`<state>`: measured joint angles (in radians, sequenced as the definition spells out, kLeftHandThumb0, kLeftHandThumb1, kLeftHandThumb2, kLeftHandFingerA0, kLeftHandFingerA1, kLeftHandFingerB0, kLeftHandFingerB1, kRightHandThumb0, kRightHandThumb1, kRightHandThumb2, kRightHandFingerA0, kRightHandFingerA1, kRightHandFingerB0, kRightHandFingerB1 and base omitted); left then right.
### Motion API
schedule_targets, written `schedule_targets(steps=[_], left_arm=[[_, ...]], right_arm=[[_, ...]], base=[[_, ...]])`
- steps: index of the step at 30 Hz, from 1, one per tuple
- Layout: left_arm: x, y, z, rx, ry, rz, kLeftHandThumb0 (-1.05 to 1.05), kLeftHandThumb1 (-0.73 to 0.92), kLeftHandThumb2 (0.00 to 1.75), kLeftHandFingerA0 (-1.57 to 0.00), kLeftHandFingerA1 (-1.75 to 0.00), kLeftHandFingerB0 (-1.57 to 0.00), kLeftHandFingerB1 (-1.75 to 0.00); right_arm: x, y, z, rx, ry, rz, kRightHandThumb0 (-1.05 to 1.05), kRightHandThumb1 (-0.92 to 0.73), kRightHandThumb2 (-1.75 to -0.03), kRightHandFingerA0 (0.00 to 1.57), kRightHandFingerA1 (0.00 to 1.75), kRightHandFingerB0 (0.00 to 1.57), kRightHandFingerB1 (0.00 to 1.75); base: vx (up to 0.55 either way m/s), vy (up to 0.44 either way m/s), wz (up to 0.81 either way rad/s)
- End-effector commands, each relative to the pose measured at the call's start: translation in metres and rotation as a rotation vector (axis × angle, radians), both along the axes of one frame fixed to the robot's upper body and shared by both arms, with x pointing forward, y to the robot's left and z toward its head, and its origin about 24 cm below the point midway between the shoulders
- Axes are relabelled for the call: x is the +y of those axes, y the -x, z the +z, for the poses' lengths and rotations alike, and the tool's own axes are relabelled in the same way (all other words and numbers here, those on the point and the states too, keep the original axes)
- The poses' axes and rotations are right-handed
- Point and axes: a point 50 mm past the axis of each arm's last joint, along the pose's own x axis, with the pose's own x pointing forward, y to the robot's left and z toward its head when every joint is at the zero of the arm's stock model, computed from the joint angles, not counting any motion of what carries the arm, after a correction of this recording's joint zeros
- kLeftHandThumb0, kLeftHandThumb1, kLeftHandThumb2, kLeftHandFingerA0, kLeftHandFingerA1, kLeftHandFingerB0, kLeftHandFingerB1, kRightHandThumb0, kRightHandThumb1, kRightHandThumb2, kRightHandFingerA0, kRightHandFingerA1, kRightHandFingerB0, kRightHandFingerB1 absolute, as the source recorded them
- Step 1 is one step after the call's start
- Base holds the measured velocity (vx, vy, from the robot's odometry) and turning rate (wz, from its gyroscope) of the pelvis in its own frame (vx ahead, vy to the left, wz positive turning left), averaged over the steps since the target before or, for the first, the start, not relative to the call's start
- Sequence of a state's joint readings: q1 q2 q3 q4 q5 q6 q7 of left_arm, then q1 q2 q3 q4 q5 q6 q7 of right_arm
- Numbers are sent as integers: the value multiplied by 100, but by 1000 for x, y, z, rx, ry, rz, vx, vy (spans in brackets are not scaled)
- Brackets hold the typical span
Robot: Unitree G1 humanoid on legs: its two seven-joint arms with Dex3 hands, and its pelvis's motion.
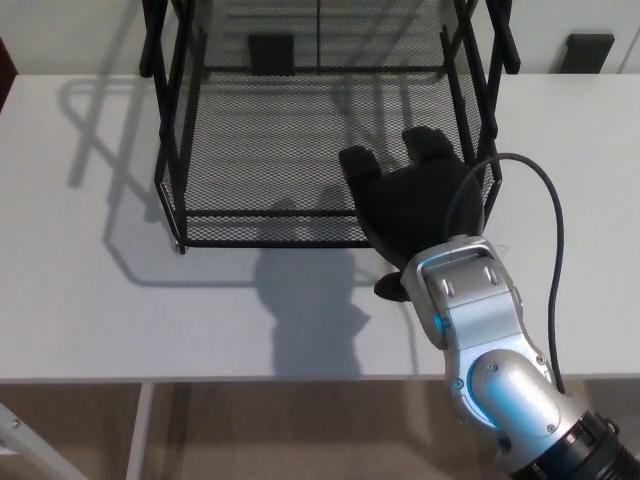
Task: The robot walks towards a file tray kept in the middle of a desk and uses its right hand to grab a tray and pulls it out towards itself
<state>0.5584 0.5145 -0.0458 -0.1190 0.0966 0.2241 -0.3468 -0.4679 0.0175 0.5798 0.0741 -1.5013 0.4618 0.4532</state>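
Head view, looking down on a white desk (80,300). A black wire-mesh file tray (270,150) stands at the upper centre of the frame, its frame posts running out of the top edge; the lowest tray's mesh floor and low front rail lie across the middle of the picture, the front rail parallel to the desk's near edge.

The right hand (415,200) enters from the lower right on a silver forearm (485,340), with a black cable (545,250) looping along its right side. The hand lies over the right front corner of the lowest tray. Two fingers (362,165) point up-frame over the mesh, spread apart; the thumb (390,288) shows below the front rail, over the desk. The rail thus lies between fingers and thumb, but the palm hides that stretch of it; the hand is open and has not closed on the rail.

The hand's shadow (310,310) falls on the desk left of the forearm. Two dark objects (588,50) sit beyond the desk's far edge.
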Motion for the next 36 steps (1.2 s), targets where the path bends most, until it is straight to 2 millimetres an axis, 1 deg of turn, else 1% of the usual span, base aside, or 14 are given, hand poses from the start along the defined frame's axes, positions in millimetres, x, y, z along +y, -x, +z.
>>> schedule_targets(steps=[1,9,12,13,14,21,22,23,26,28,29,31,35,36], left_arm=[[1,-3,3,-14,1,-25,-38,66,60,-54,-40,-35,-33],[1,-1,3,-27,-10,-60,-40,66,59,-55,-40,-35,-33],[1,-4,3,-26,-31,-69,-43,65,59,-56,-39,-35,-33],[1,-4,4,-28,-29,-66,-42,65,59,-56,-39,-36,-33],[1,-4,4,-27,-26,-62,-41,65,59,-56,-39,-36,-33],[2,-3,2,-15,-11,-51,-48,53,81,-49,-52,-30,-45],[2,-3,2,-17,-13,-56,-41,64,59,-58,-40,-37,-34],[1,-3,2,-17,-10,-56,-48,54,80,-51,-52,-31,-45],[3,-4,2,-20,-14,-62,-49,54,81,-52,-53,-31,-45],[2,-4,3,-15,-17,-66,-42,64,59,-58,-39,-37,-33],[2,-5,3,-13,-22,-72,-48,54,82,-49,-52,-30,-45],[2,-4,3,-13,-20,-73,-42,65,59,-58,-40,-37,-33],[2,-3,3,-12,-21,-79,-48,55,80,-52,-53,-30,-44],[2,-3,3,-10,-22,-79,-48,55,80,-51,-52,-31,-45]], right_arm=[[-5,1,-11,57,-19,-26,-78,-50,-58,0,31,8,26],[-9,11,-30,108,-78,-24,-75,-43,-54,0,31,9,26],[-12,14,-37,126,-56,-30,-63,-36,-82,2,17,5,25],[-13,15,-38,123,-46,-28,-81,-46,-58,0,32,8,26],[-14,15,-38,123,-38,-25,-62,-33,-82,4,20,4,25],[-20,31,-45,142,-63,-6,-78,-46,-56,0,34,8,26],[-19,35,-44,143,-74,-2,-78,-47,-55,0,34,8,26],[-20,37,-43,141,-76,2,-63,-36,-82,5,25,5,27],[-17,49,-37,122,-77,38,-65,-38,-82,3,19,6,25],[-15,56,-34,109,-88,59,-61,-35,-81,4,23,5,29],[-13,60,-32,106,-100,74,-62,-36,-80,2,21,4,27],[-11,66,-30,105,-104,87,-60,-33,-79,0,21,1,27],[-5,78,-25,90,-104,130,-62,-35,-81,3,21,3,23],[-4,80,-25,85,-107,136,-74,-45,-54,0,35,6,28]], base=[[0,0,0],[0,0,0],[0,0,0],[0,0,0],[0,0,0],[0,0,0],[0,0,0],[0,0,0],[0,0,0],[0,0,0],[0,0,0],[0,0,0],[0,0,0],[0,0,0]])
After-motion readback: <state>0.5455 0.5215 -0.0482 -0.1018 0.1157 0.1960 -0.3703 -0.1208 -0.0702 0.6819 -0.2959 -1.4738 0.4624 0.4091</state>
